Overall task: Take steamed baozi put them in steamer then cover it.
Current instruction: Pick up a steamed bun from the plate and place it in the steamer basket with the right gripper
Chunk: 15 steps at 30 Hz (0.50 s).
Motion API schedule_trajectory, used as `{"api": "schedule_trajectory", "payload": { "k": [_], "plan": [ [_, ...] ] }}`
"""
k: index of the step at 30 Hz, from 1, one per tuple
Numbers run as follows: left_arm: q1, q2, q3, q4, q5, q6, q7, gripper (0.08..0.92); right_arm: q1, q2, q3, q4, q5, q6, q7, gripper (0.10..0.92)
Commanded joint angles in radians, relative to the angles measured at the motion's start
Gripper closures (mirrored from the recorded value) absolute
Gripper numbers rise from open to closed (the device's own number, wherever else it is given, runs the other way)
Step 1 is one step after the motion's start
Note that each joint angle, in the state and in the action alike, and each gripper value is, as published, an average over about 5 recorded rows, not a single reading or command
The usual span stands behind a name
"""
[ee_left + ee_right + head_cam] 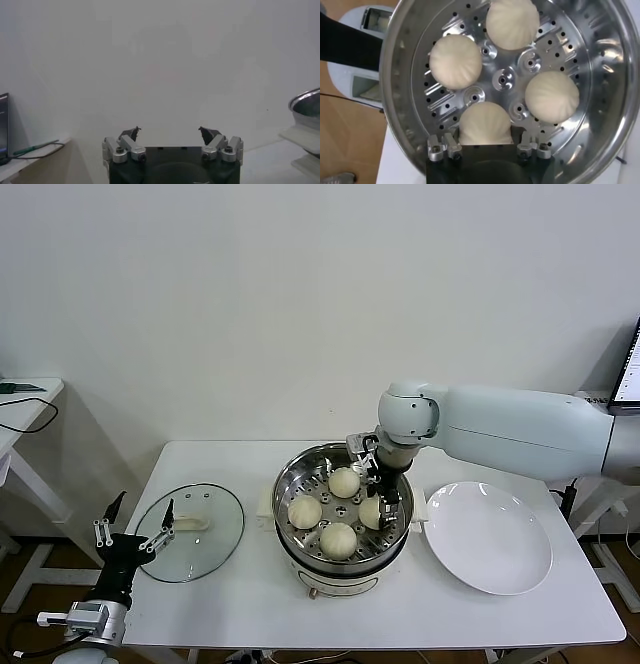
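The steamer stands mid-table with several steamed baozi on its perforated tray. My right gripper reaches down inside the pot on its right side and is shut on one baozi, which rests low on the tray. Three other baozi lie around the tray's centre, apart from the fingers. The cover, a glass lid with a cream handle, lies flat on the table left of the steamer. My left gripper hangs open at the table's front-left edge, beside the cover, holding nothing.
A white plate with nothing on it sits on the table right of the steamer. The steamer's rim shows at the edge of the left wrist view. A side desk stands at the far left.
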Motion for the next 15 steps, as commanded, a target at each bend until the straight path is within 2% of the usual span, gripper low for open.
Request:
{"api": "schedule_trajectory", "payload": {
  "k": [1,4,11,15],
  "plan": [
    [0.001,0.000,-0.002,0.000,0.000,-0.001,0.001,0.177,-0.026,0.004,0.010,-0.014,-0.034,0.005,-0.004,0.346],
    [0.001,-0.001,-0.001,0.000,0.000,0.000,0.001,0.177,-0.032,0.003,0.018,-0.014,-0.038,0.007,-0.006,0.333],
    [0.006,-0.002,-0.003,-0.003,0.001,0.000,0.000,0.177,0.004,-0.040,0.050,0.005,-0.014,0.022,-0.022,0.211],
    [0.011,-0.002,0.007,-0.010,0.006,0.001,0.000,0.177,0.084,-0.101,0.062,0.034,0.046,0.045,-0.058,0.203]
  ]
}}
